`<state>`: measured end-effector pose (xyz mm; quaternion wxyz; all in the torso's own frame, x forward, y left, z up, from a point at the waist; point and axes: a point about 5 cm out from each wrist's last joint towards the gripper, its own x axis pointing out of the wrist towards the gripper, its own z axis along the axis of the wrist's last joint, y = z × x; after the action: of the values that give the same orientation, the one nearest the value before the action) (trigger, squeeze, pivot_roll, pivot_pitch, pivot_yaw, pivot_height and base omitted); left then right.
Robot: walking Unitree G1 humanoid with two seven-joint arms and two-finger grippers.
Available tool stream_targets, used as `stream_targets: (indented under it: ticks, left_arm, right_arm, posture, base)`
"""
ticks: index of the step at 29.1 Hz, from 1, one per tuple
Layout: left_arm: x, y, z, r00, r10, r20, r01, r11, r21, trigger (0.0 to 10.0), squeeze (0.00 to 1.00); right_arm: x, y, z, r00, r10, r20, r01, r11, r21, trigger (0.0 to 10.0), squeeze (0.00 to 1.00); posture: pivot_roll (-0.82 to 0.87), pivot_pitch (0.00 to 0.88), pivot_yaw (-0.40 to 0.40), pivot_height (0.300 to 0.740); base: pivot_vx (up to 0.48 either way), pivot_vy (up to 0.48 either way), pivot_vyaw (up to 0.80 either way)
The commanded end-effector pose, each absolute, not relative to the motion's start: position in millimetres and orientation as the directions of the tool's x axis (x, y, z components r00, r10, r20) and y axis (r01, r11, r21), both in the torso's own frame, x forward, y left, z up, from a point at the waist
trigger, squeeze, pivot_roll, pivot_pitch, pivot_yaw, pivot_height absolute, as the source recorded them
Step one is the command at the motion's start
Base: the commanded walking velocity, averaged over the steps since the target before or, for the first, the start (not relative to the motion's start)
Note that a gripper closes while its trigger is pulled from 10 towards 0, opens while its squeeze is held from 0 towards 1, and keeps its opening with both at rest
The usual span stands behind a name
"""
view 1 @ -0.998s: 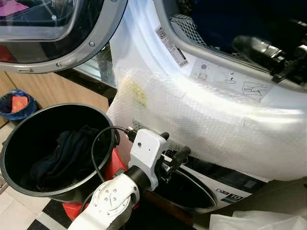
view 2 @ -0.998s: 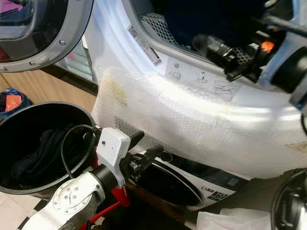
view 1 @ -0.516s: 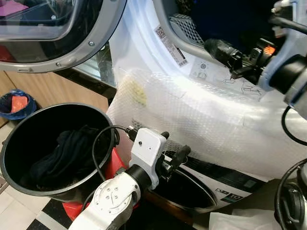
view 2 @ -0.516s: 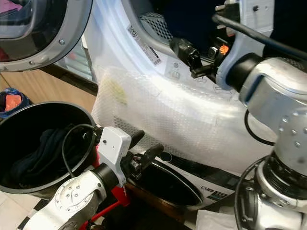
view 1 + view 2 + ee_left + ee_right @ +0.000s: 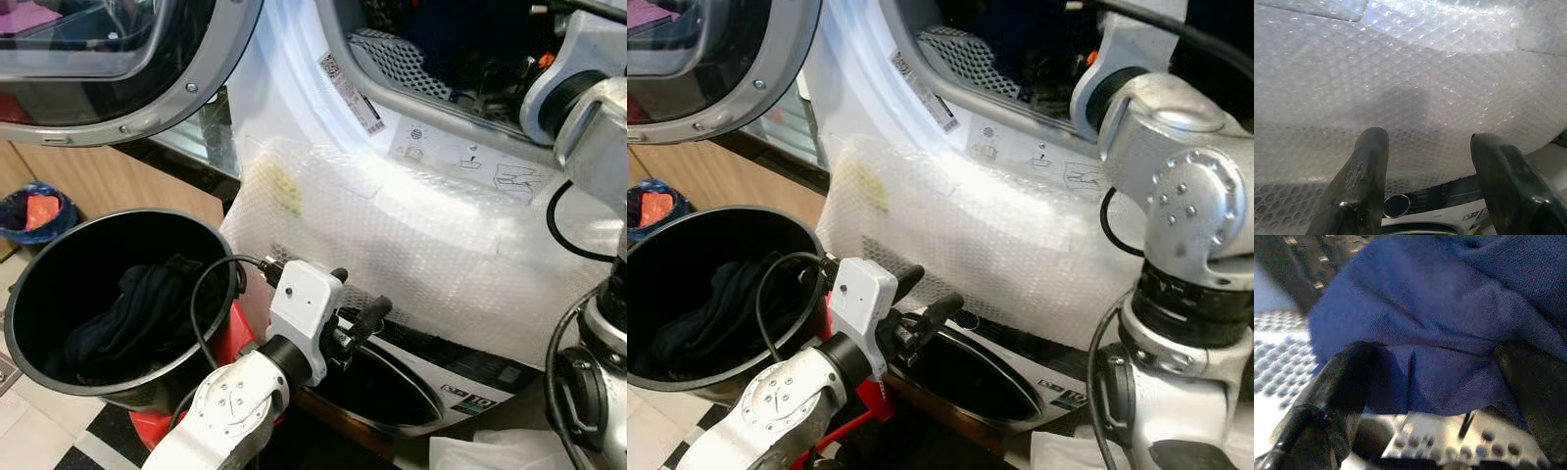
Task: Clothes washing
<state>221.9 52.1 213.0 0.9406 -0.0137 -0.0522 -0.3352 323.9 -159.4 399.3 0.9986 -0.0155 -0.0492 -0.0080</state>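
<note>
Inside the perforated metal drum (image 5: 392,54), soft blue cloth (image 5: 1449,323) is seen between the parted right gripper (image 5: 1435,382) fingers, while the left gripper (image 5: 1430,161) is held open, empty, before bubble wrap (image 5: 1415,73).

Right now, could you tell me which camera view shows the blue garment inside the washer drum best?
The right wrist view: the blue garment spreads close up between the right gripper and its open fingers, over the perforated drum wall. Both eye views give just a dark blue patch inside the drum opening. The left wrist view faces bubble wrap.
</note>
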Motion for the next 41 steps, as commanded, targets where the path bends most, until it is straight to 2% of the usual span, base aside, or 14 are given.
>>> stream_targets:
  ticks: [1,7,10,14,18,22,26,27,29,31,33,34,37,41]
  left_arm:
    - [220.9,48.0,213.1,0.756,-0.645,0.113,0.648,0.761,0.004,10.0,0.00]
    - [222.6,48.1,214.7,0.754,-0.646,0.115,0.649,0.760,0.014,10.0,0.00]
    - [223.2,48.7,215.4,0.756,-0.644,0.118,0.647,0.762,0.012,10.0,0.00]
    - [223.5,48.5,214.9,0.757,-0.643,0.117,0.646,0.763,0.014,10.0,0.00]
    - [224.2,48.7,214.7,0.759,-0.640,0.117,0.643,0.765,0.015,10.0,0.00]
    - [225.3,49.5,214.8,0.765,-0.634,0.118,0.636,0.771,0.020,10.0,0.00]
    - [225.8,50.6,215.2,0.769,-0.628,0.119,0.630,0.776,0.021,10.0,0.00]
    - [225.9,50.8,215.0,0.770,-0.627,0.118,0.629,0.777,0.021,10.0,0.00]
    - [225.9,51.1,214.0,0.772,-0.625,0.115,0.627,0.778,0.020,10.0,0.00]
    - [225.9,50.8,214.1,0.772,-0.625,0.115,0.628,0.778,0.020,10.0,0.00]
    - [226.1,51.1,214.6,0.771,-0.626,0.116,0.628,0.778,0.019,10.0,0.00]
    - [226.3,51.9,214.5,0.771,-0.627,0.115,0.629,0.777,0.022,10.0,0.00]
    - [226.4,52.3,214.3,0.771,-0.627,0.114,0.629,0.777,0.023,10.0,0.00]
    - [226.5,52.7,213.7,0.769,-0.630,0.112,0.631,0.775,0.025,10.0,0.00]
  right_arm:
    - [329.4,-157.2,411.6,0.989,-0.077,0.129,0.081,0.996,-0.022,10.0,0.00]
    - [341.1,-141.3,424.8,0.985,-0.110,0.136,0.111,0.994,0.004,10.0,0.00]
    - [351.5,-124.8,431.6,0.974,-0.171,0.147,0.184,0.979,-0.083,10.0,0.00]
    - [359.5,-121.8,436.3,0.958,-0.218,0.189,0.240,0.965,-0.103,10.0,0.00]
    - [365.8,-118.1,449.5,0.933,-0.243,0.265,0.265,0.963,-0.050,10.0,0.00]
    - [362.4,-113.6,478.2,0.895,-0.226,0.384,0.179,0.972,0.154,10.0,0.00]
    - [354.3,-110.5,493.2,0.885,-0.142,0.443,0.049,0.975,0.215,10.0,0.00]
    - [352.2,-110.6,497.2,0.891,-0.088,0.445,-0.027,0.969,0.246,10.0,0.00]
    - [343.0,-116.7,508.7,0.855,-0.019,0.518,-0.147,0.950,0.277,10.0,0.00]
    - [329.5,-131.4,522.9,0.768,0.016,0.641,-0.184,0.963,0.197,10.0,0.00]
    - [324.9,-137.6,525.9,0.749,0.040,0.661,-0.191,0.969,0.158,10.0,0.00]
    - [317.4,-146.9,531.7,0.710,0.037,0.703,-0.180,0.975,0.131,10.0,0.00]
    - [315.3,-149.5,533.7,0.696,0.038,0.718,-0.182,0.975,0.124,10.0,0.00]
    - [305.0,-176.9,540.7,0.681,0.057,0.730,-0.251,0.955,0.159,10.0,0.00]
  posture:
    - [-0.12,0.207,-0.126,0.740]
    - [-0.12,0.202,-0.121,0.740]
    - [-0.12,0.202,-0.121,0.740]
    - [-0.12,0.202,-0.121,0.740]
    - [-0.11,0.202,-0.122,0.740]
    - [-0.11,0.199,-0.122,0.740]
    - [-0.10,0.200,-0.120,0.740]
    - [-0.10,0.200,-0.120,0.740]
    - [-0.10,0.200,-0.120,0.740]
    - [-0.10,0.202,-0.115,0.740]
    - [-0.10,0.204,-0.111,0.740]
    - [-0.10,0.205,-0.108,0.740]
    - [-0.10,0.205,-0.108,0.740]
    - [-0.11,0.202,-0.103,0.740]
  base:
    - [0.000,0.000,0.00]
    - [0.000,0.000,0.00]
    - [0.000,0.000,0.00]
    - [0.000,0.000,0.00]
    - [0.000,0.000,0.00]
    - [0.000,0.000,0.00]
    - [0.000,0.000,0.00]
    - [0.000,0.000,0.00]
    - [0.000,0.000,0.00]
    - [0.000,0.000,0.00]
    - [0.000,0.000,0.00]
    - [0.000,0.000,0.00]
    - [0.000,0.000,0.00]
    - [0.000,0.000,0.00]
